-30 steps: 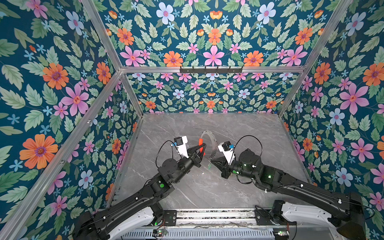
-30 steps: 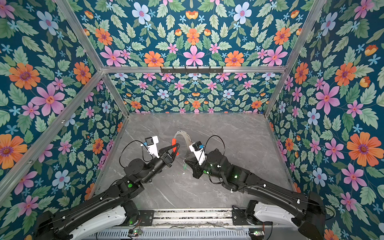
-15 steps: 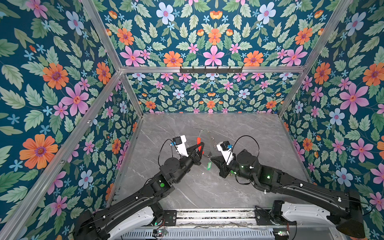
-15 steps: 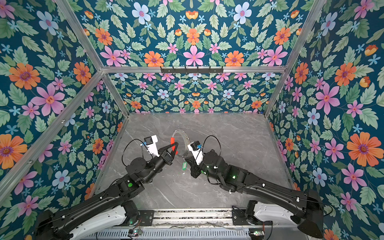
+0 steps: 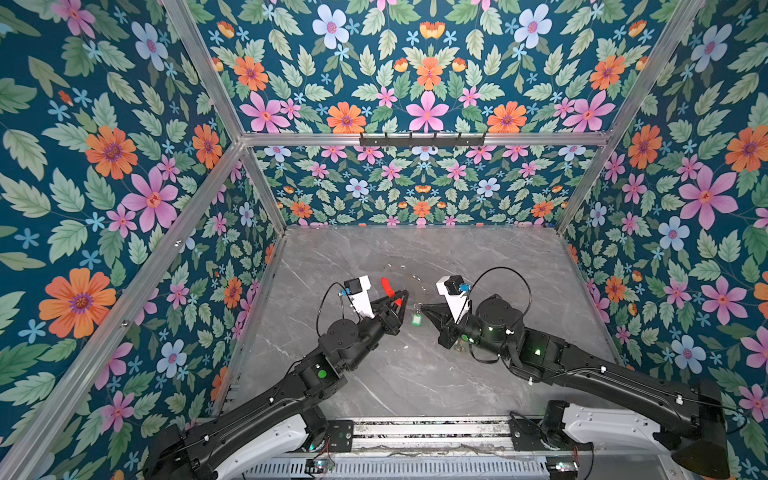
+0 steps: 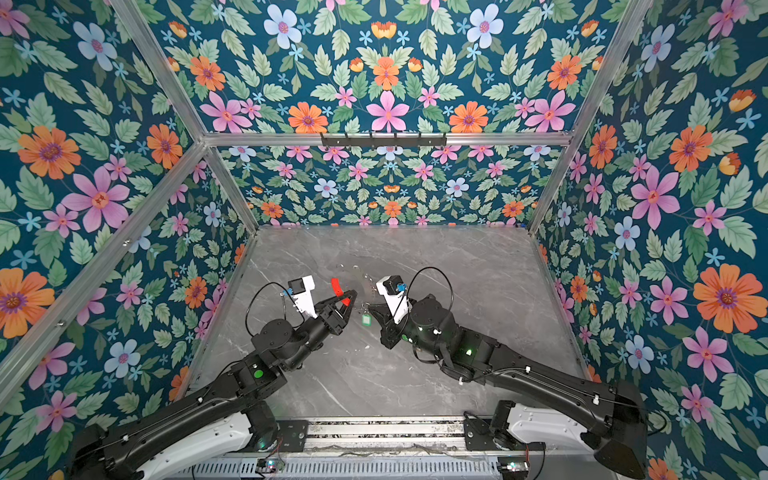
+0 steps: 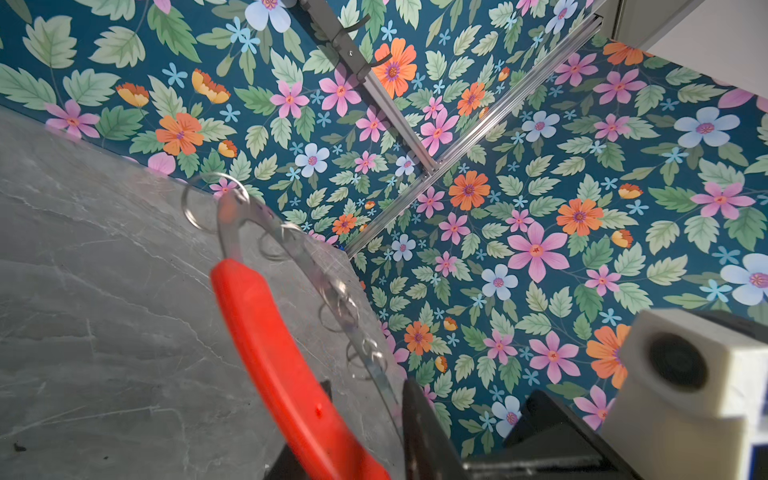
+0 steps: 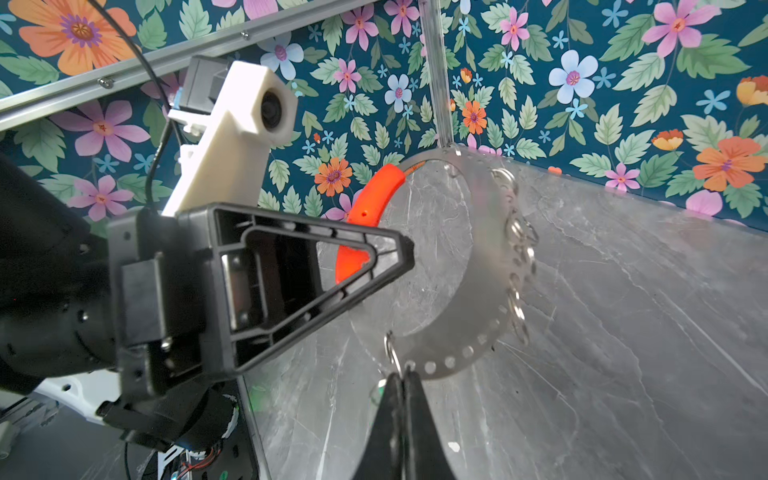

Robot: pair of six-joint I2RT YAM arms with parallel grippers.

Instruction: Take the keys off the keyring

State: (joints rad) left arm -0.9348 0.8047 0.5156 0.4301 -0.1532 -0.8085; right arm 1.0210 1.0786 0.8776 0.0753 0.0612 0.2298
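Two keys were on the docket, and neither was confirmed clear of the keyring (image 8: 478, 291).

Progress, judged: mid-task. The pull on the green-tagged key (image 5: 417, 319) looked under way. Parting it from its loop and setting it down were left to do, and the brass key's status was open.

Count:
- Keyring: one. It had a grey band and one red segment (image 8: 376, 187). It stood on edge in the air between the two grippers, above the surface (image 5: 415, 382), and was blurred in both top views.
- Small silver loops (image 8: 519, 228): at least six along the rim in the right wrist view. Blur prevented a firm total.
- Right gripper (image 5: 420, 307): one. Its jaws were pressed fully together at the ring's lower rim, beside a hanging loop, apparently on the green-tagged key.
- Green-tagged key: one. Its tag dangled just beneath the right gripper's tips. Whether it was free of its loop could not be told.
- Brass key: one expected. A small yellowish item (image 5: 459, 347) lay on the surface under the right wrist. It was possibly this key but too small to confirm.
- Left gripper (image 5: 402, 298): one. Its jaws were partly apart with the red segment between them and a gap at one finger. This was judged a loose hold at best.
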